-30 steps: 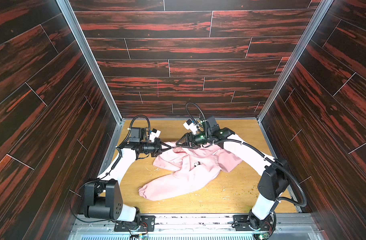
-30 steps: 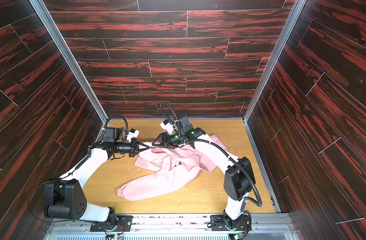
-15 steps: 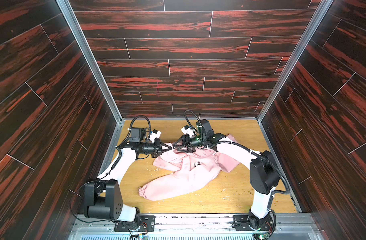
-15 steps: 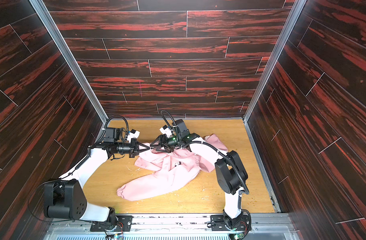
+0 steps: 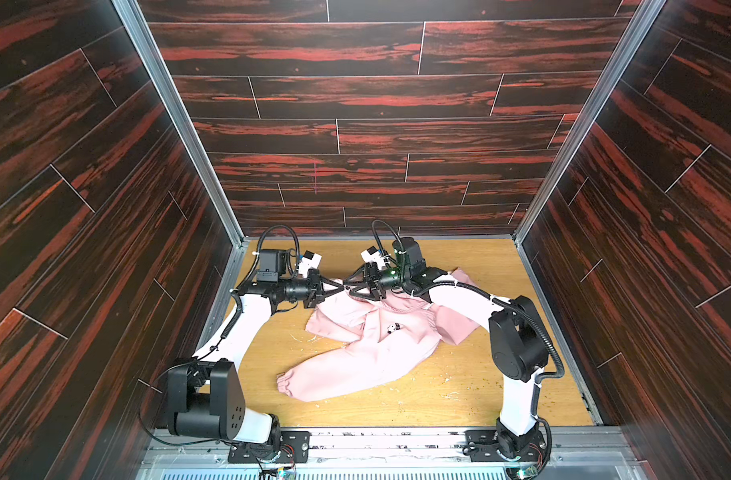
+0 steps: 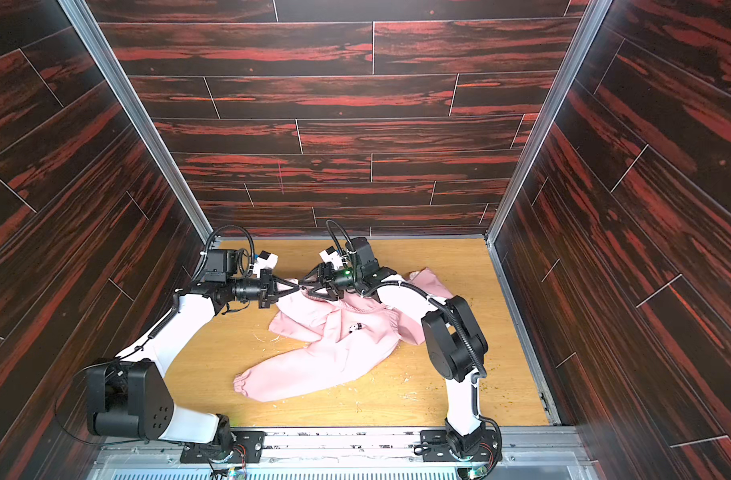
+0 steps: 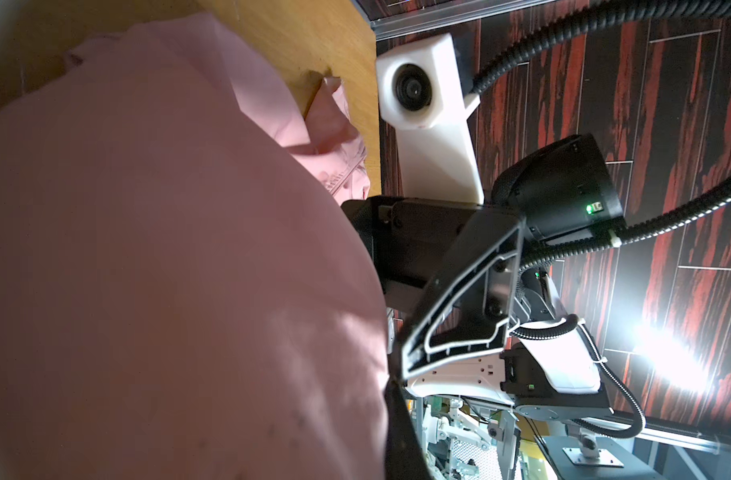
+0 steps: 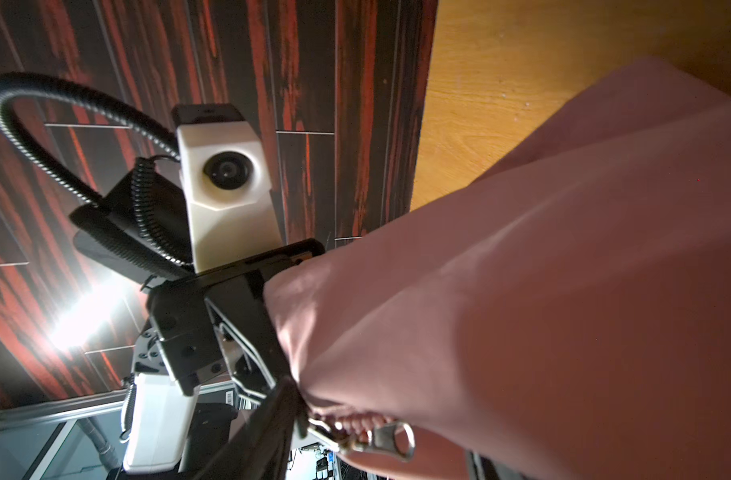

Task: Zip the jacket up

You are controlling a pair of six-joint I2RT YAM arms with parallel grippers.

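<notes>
One pink jacket [image 5: 368, 345] on one bench [image 5: 459, 395], two hands.
The jacket's cuff [image 5: 287, 384] lies nearest; farther back the left hand [image 5: 339, 285] is clamped on its raised edge, the right hand [image 5: 349, 287] part open beside it. Only the right wrist view shows the zipper pull [image 8: 380, 440].

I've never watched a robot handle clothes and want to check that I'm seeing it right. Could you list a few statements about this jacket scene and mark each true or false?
1. The jacket is pink. True.
2. It hangs on the back wall. False: it lies rumpled on the wooden table.
3. The left pincer and the right pincer meet almost tip to tip at the jacket's far edge. True.
4. The left pincer is wide open. False: it is shut, pinching the fabric.
5. A metal zipper pull shows in the right wrist view. True.
</notes>
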